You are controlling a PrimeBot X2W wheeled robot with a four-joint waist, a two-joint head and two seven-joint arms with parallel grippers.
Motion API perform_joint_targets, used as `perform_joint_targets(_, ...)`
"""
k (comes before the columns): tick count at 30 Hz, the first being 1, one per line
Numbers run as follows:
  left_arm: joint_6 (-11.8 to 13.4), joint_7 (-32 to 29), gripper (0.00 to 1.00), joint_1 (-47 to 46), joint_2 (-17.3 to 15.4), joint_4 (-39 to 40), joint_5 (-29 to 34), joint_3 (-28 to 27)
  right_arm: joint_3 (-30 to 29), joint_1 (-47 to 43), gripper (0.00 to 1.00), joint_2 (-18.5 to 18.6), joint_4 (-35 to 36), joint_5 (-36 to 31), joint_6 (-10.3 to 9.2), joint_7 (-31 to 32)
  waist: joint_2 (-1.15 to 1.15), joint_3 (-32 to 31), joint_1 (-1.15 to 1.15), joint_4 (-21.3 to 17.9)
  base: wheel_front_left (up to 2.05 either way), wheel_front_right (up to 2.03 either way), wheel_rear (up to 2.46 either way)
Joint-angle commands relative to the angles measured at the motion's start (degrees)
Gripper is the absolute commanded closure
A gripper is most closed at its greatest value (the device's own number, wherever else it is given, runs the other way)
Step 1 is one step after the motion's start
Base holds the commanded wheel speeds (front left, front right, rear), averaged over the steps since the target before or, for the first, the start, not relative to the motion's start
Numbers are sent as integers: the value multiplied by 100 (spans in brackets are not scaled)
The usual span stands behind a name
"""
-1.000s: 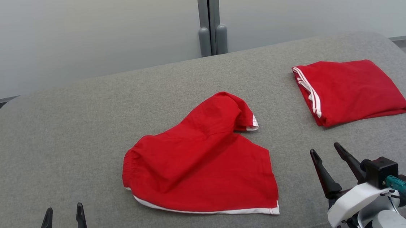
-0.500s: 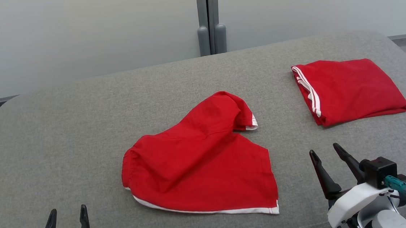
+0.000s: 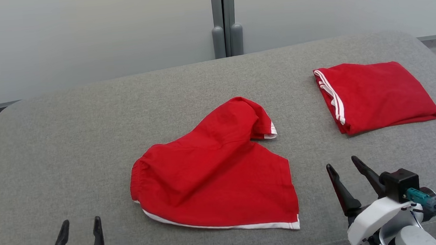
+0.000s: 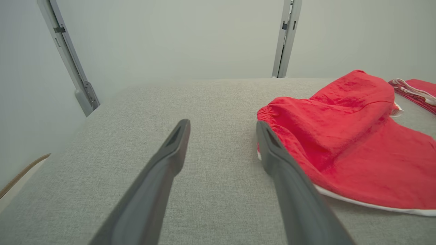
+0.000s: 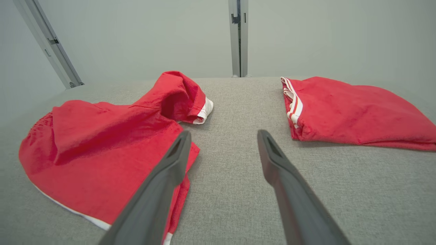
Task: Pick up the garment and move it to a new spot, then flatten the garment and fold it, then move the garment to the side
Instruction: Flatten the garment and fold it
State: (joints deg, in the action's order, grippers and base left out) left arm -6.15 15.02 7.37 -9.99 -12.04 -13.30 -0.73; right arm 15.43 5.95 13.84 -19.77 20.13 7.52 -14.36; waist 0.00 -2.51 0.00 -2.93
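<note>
rumpled red shorts [image 3: 214, 169] lie well left of the folded red pile [image 3: 375, 94]. left gripper [image 3: 81, 221] and right gripper [image 3: 341, 162] stand spread, empty, nearer than it. a one-layer pinch may bunch them; dragging rightward may hit the pile.

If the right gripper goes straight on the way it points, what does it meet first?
Likely bare grey cushion between the crumpled garment and the folded garment, though depth is unclear.

On the padded surface [image 3: 67, 130] the garment [image 3: 214, 173] lies central, a folded garment [image 3: 375, 94] farther back to its right.
</note>
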Motion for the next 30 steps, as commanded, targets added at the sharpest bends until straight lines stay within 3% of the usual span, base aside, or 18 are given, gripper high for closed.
perform_joint_targets(1,-45,-3,0,-133,-84,-84,-82,79,103,12,0,37,-9,62,-7,71,0,14,0,10,0,0,0)
perform_joint_targets(7,-128,-233,0,-491,-404,-651,-429,664,756,-23,0,140,-31,367,-7,333,0,109,0,-6,0,0,0)
perform_joint_targets(12,-132,-209,0,-903,-913,-1171,-962,1476,1332,125,0,230,-165,647,-7,501,0,287,0,-126,0,0,0)
perform_joint_targets(16,-133,-185,0,-1134,-1118,-1386,-1173,1803,1520,216,0,259,-295,722,-7,546,0,418,0,-180,0,0,0)
perform_joint_targets(30,-134,-262,0,-2497,-1838,-2389,-1928,3467,2479,955,0,58,-1168,1066,-7,395,0,1006,0,-386,0,0,0)
